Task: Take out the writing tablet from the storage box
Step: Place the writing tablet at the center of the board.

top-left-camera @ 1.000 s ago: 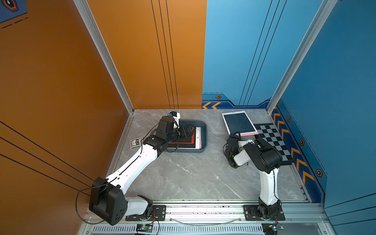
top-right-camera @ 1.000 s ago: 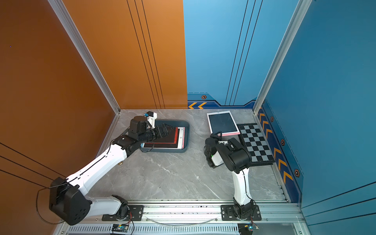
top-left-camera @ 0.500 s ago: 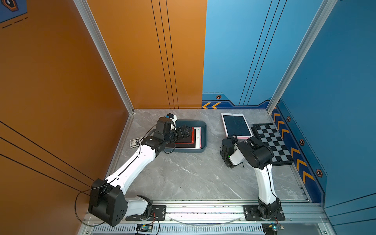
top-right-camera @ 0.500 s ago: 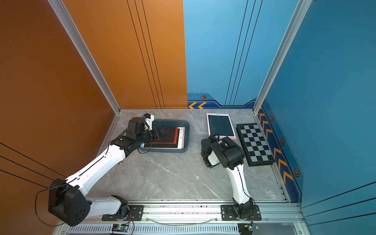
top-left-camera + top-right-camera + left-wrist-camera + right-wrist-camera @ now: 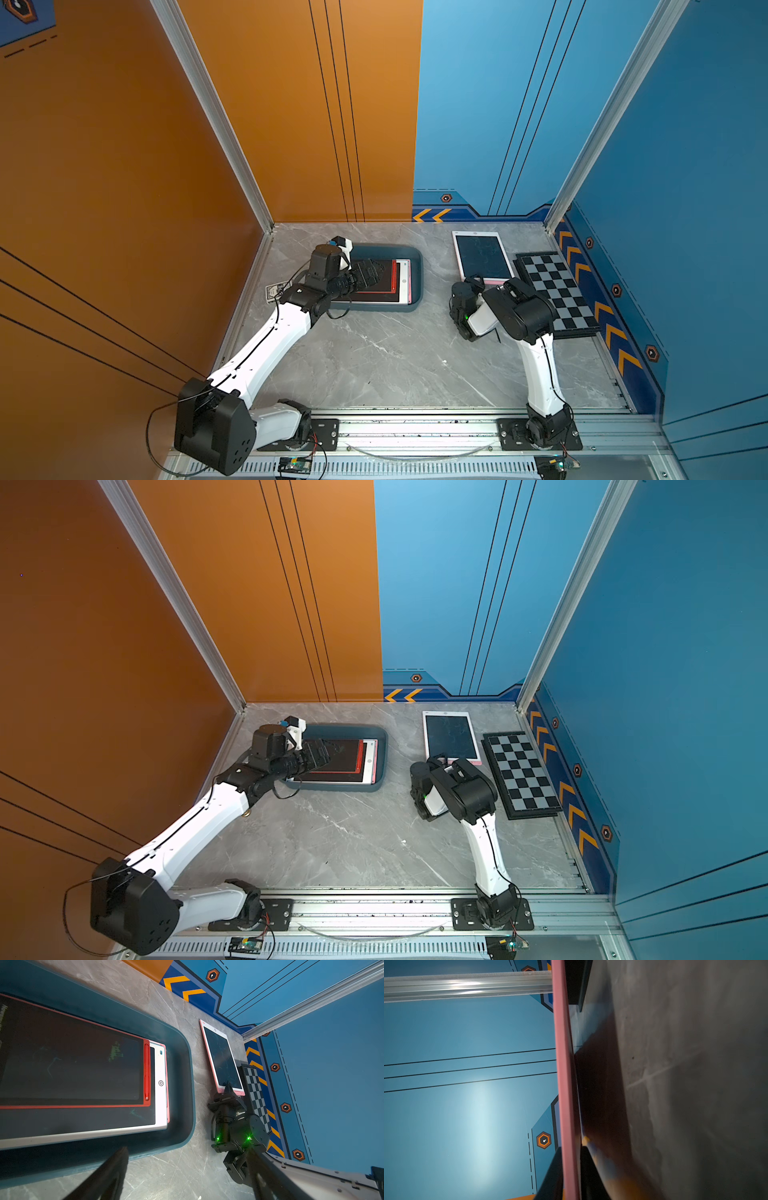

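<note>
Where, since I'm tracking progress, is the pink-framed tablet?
In both top views the pink-framed tablet lies back right on the table, between storage box and chequered board.

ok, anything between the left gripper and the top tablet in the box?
Nothing visible. The open left gripper hangs right over the red-framed tablet, which lies topmost in the storage box, its face bare; only the low box wall rings it.

The left arm (image 5: 270, 345) and right arm (image 5: 540, 374) are clad in white shells, joined by black housings. The left gripper (image 5: 376, 272) is finished in black. A thin black cable (image 5: 146, 434) is looped at nine o'clock of the left shoulder.
</note>
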Controlling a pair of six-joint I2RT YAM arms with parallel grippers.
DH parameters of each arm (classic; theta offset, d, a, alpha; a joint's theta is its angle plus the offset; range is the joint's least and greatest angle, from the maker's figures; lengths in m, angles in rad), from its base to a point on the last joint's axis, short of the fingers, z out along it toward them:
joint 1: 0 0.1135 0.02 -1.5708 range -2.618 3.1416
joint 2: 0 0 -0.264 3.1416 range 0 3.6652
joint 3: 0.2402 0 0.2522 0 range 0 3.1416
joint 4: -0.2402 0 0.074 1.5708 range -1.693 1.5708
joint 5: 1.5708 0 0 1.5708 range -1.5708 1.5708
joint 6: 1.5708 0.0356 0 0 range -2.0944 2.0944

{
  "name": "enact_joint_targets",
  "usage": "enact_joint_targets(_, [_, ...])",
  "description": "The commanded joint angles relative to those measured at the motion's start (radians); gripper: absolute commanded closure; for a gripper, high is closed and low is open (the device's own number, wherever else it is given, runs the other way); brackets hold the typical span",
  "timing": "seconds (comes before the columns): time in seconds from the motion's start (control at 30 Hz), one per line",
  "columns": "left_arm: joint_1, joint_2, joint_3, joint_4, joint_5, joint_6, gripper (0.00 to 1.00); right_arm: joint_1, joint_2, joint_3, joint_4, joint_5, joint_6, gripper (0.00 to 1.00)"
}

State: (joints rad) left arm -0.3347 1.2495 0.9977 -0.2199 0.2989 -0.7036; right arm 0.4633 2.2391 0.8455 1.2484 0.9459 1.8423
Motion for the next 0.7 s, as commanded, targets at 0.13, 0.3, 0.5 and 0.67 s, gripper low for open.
enact_joint_targets(0.13, [0.010,-0.002,-0.014,-0.007,0.020,0.010,0.09,-0.027,0.038,0.022,-0.076,-0.057,0.036,0.82])
enact_joint_targets(0.3, [0.011,0.004,-0.016,-0.002,0.019,0.005,0.09,-0.051,0.013,0.015,-0.151,-0.116,0.058,0.81])
enact_joint_targets(0.5, [0.010,0.007,-0.020,0.007,0.021,-0.004,0.09,-0.047,-0.035,-0.001,-0.265,-0.151,0.090,0.72])
enact_joint_targets(0.67, [0.010,-0.011,-0.031,0.007,0.010,-0.011,0.09,-0.051,-0.088,-0.036,-0.330,-0.182,0.131,0.67])
